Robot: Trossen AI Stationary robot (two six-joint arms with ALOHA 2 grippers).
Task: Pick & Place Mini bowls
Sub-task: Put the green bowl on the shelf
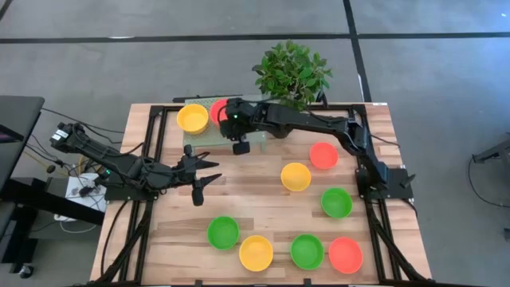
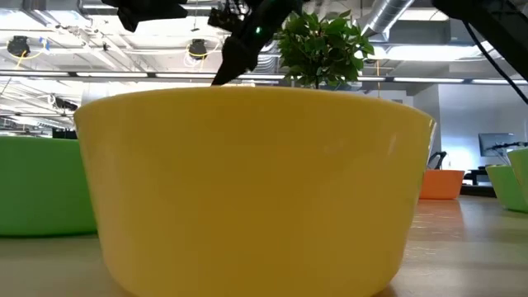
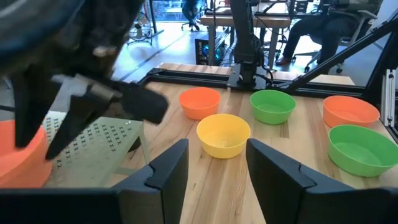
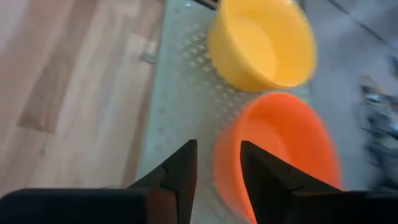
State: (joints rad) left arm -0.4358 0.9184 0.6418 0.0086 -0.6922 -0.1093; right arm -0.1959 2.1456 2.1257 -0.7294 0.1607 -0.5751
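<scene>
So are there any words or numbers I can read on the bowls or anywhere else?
None can be read.
The mini bowls are plain, with no writing.
The grey-green stand under the right gripper shows rows of small holes, a pattern rather than words.
The room's screens are too far off to read.

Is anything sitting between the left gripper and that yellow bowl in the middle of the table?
Nothing visible. In the left wrist view the yellow bowl lies straight ahead of the left gripper, whose fingers are open, with only bare table between. The right gripper works off to one side over the grey-green stand, clear of that path.
</scene>
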